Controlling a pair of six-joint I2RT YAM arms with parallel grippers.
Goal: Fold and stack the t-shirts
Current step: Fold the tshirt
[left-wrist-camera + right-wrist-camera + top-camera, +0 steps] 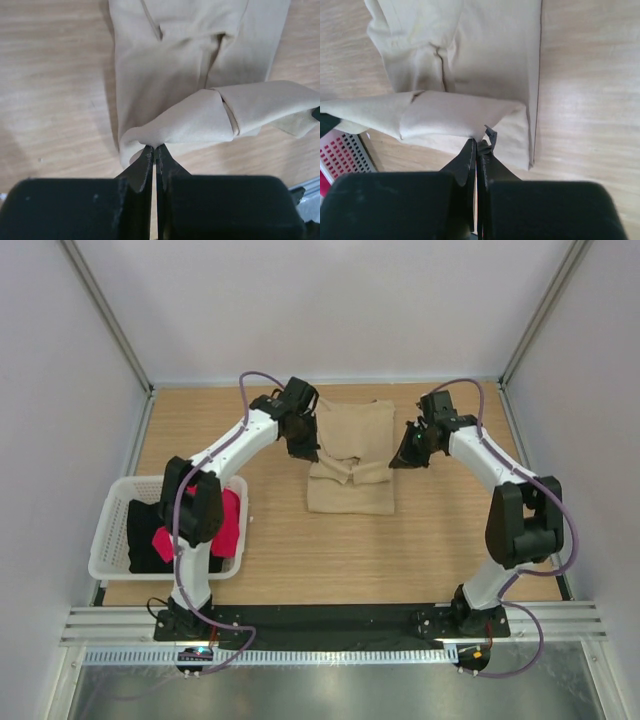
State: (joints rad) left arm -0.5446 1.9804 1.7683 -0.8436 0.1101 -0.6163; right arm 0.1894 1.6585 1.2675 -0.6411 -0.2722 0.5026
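Observation:
The tan t-shirt lies part-folded in the middle of the table. My left gripper is shut on its left edge, lifting a fold a little off the wood. My right gripper is shut on its right edge, lifting the other end of the same fold. The lifted band stretches between both grippers. The red-pink t-shirt and the black t-shirt lie in the white basket at the left.
The white slotted basket stands at the table's left near edge, under the left arm; its corner shows in the right wrist view. Bare wooden table lies in front of the tan shirt. Walls enclose the back and sides.

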